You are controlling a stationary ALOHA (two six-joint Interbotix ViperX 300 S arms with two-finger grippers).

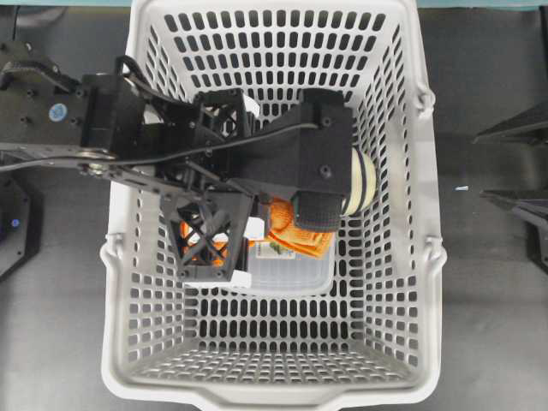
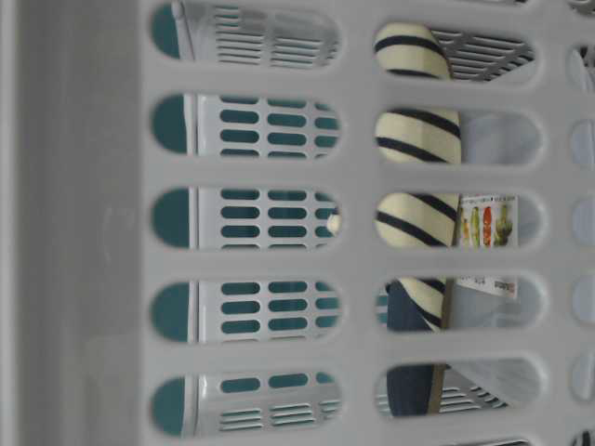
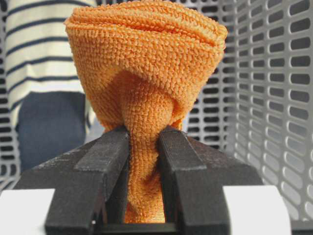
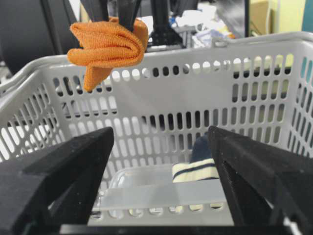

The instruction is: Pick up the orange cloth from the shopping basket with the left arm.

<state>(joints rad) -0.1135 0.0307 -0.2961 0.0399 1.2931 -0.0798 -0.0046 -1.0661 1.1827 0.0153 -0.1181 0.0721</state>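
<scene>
While the left gripper (image 3: pixel 143 147) is clamping the orange cloth (image 3: pixel 146 78) above the shopping basket (image 1: pixel 428 257), a striped slipper (image 1: pixel 364 181) and what is probably a clear lidded box (image 1: pixel 291 276) are lying inside; the right gripper (image 4: pixel 161 161) is gaping, holding nothing.

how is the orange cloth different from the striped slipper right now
The orange cloth is pinched in the left gripper and hangs at about the height of the shopping basket rim; the striped slipper lies low inside the basket, untouched. The cloth is plain orange and bunched; the slipper is cream with navy stripes and keeps its shape. Both are soft fabric items.
</scene>
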